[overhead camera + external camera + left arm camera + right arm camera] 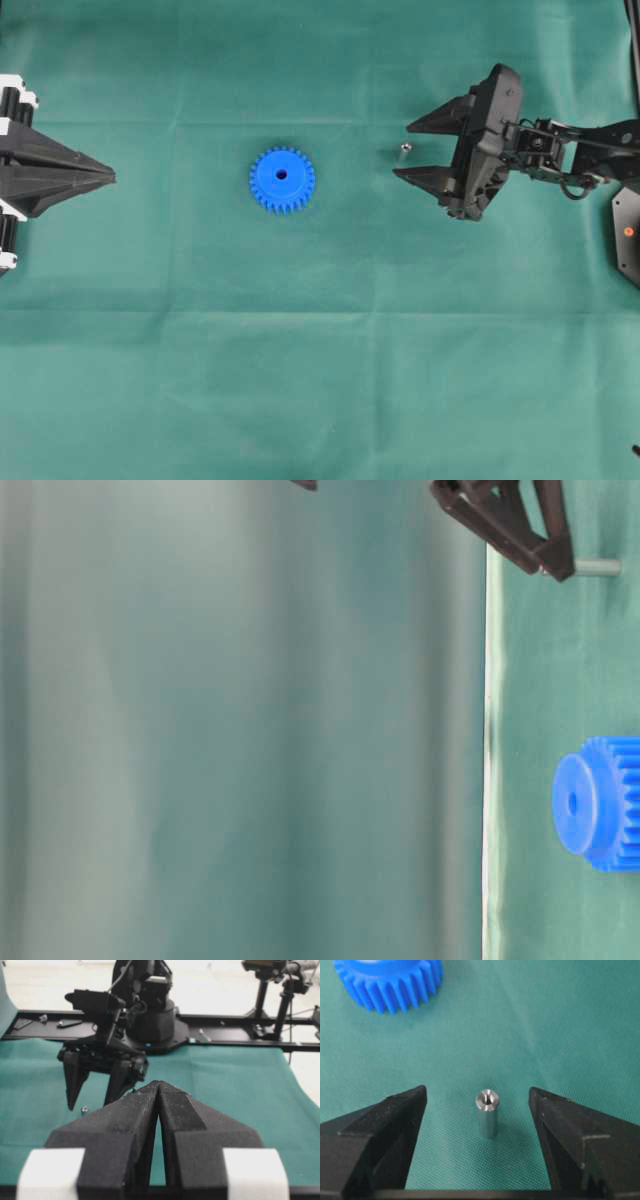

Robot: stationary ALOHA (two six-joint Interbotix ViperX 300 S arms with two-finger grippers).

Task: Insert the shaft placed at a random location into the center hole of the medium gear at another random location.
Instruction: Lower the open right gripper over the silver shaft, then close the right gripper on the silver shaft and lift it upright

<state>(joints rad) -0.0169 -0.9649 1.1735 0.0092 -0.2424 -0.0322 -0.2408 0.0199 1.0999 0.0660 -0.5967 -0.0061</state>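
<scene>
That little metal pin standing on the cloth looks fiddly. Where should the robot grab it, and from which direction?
Probably by its smooth round sides, near the top. The pin stands upright on the cloth, so the open right hand, already with a finger either side of it, could come in low from the side, slanting, and close. Its lower end then stays free for the gear.

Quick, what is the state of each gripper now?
Left gripper: closed, holding nothing.
Right gripper: open, fingers either side of the upright shaft, not touching it.
</scene>
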